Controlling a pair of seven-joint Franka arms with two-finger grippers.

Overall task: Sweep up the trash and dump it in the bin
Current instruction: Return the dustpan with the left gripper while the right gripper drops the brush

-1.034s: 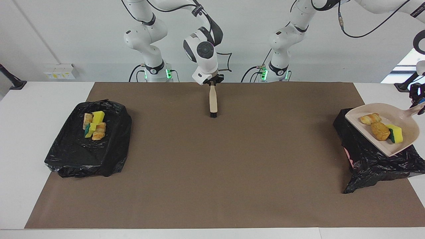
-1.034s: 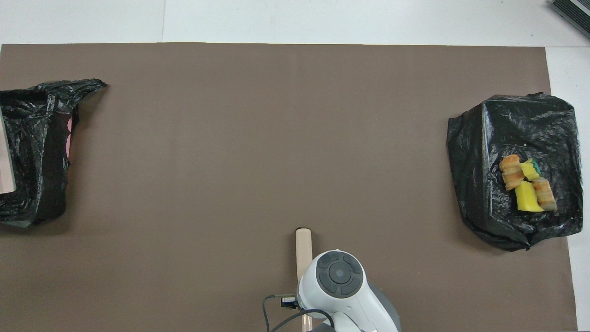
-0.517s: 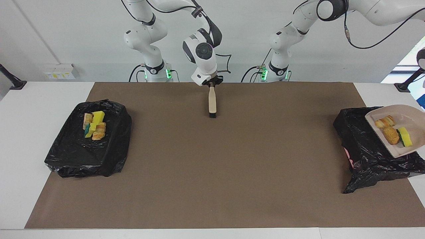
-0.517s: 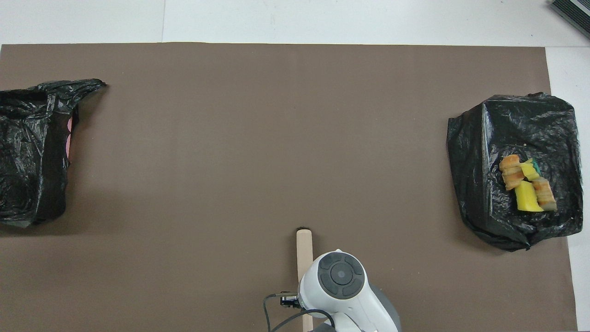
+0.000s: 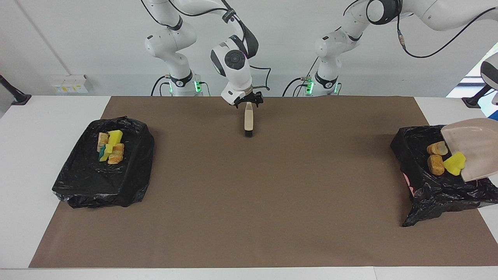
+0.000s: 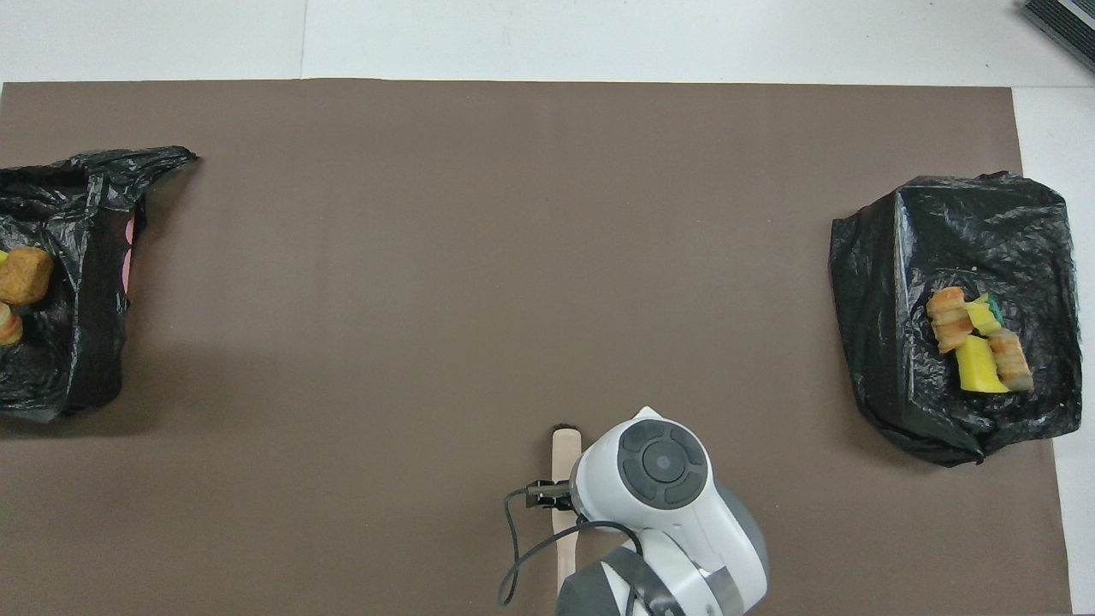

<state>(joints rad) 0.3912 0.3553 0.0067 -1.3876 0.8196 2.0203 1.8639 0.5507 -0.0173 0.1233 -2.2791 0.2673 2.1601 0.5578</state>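
A tilted beige plastic dustpan (image 5: 472, 149) spills yellow sponge and bread scraps (image 5: 443, 160) into the black-lined bin (image 5: 428, 194) directly beneath; left gripper unseen, presumably clamped on its handle. Right gripper (image 5: 248, 102) fingers spread over the lying beige brush (image 5: 248, 121).

The right arm bends down from its base at the robots' edge of the surface, wrist tipped forward, its right gripper (image 5: 249, 102) low above the surface, fingers spread apart. The left arm stretches out high toward its own end of the surface; its wrist shows only partly and its left gripper lies outside both views.
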